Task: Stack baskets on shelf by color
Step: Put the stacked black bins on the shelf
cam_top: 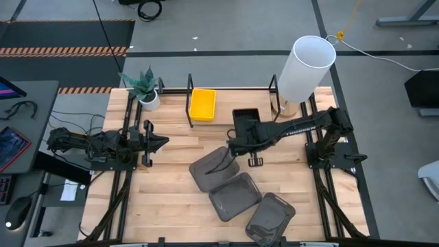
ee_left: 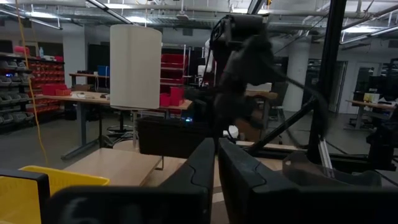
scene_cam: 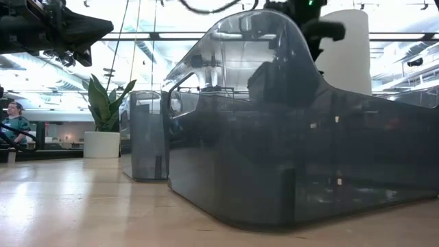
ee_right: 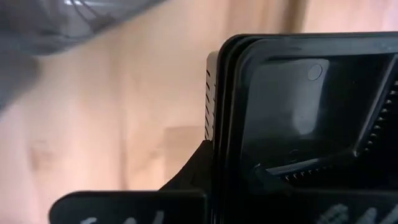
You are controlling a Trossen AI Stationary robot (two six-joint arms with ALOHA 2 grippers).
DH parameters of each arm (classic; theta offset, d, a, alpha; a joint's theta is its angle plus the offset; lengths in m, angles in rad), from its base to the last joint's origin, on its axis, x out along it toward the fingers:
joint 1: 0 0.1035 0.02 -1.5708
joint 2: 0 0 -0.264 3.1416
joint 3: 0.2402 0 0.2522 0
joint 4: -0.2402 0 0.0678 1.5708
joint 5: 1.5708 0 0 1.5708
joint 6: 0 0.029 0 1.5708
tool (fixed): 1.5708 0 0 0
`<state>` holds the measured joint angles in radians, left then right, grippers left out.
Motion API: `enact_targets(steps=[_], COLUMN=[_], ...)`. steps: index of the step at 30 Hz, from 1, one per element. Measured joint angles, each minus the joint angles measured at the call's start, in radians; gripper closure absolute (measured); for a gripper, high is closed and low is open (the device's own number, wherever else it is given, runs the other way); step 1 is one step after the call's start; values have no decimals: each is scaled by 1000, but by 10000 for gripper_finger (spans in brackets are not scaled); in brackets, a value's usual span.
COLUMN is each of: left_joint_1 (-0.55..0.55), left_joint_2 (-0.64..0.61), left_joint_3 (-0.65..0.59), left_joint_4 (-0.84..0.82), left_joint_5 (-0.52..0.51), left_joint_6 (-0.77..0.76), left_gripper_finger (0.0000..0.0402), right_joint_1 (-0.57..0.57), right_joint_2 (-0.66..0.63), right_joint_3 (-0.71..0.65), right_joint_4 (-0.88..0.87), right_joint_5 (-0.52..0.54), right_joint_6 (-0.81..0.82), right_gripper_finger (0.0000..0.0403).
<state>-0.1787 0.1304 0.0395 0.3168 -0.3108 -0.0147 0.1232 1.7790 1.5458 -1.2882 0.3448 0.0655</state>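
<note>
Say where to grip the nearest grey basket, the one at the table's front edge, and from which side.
Judging from the high view, take the grey basket by its rim, coming straight down. It sits upright and open, tilted diagonally, so one finger goes inside a long wall, one outside. Its outer long side looks free; another grey basket crowds the inner one.

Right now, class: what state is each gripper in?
Left gripper: shut, holding nothing, waiting at the table's left.
Right gripper: shut on the black basket, by the shelf.
</note>
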Motion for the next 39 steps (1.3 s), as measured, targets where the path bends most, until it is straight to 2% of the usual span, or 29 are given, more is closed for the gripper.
enact_targets(steps=[12, 20, 29, 35, 39], left_joint_1=[0, 0, 0, 0, 0], left_joint_2=[0, 0, 0, 0, 0], left_joint_3=[0, 0, 0, 0, 0], left_joint_4=[0, 0, 0, 0, 0], left_joint_5=[0, 0, 0, 0, 0], left_joint_6=[0, 0, 0, 0, 0], left_gripper_finger=[366, 376, 366, 372, 377], right_joint_1=[-281, -434, -468, -468, -455], right_joint_2=[0, 0, 3, 3, 3], right_joint_3=[-137, -164, -164, -164, -146], right_joint_4=[60, 112, 108, 83, 35], right_joint_5=[22, 10, -36, -58, -30], right_joint_6=[-202, -281, -309, -280, -278], right_gripper_finger=[385, 384, 372, 324, 289])
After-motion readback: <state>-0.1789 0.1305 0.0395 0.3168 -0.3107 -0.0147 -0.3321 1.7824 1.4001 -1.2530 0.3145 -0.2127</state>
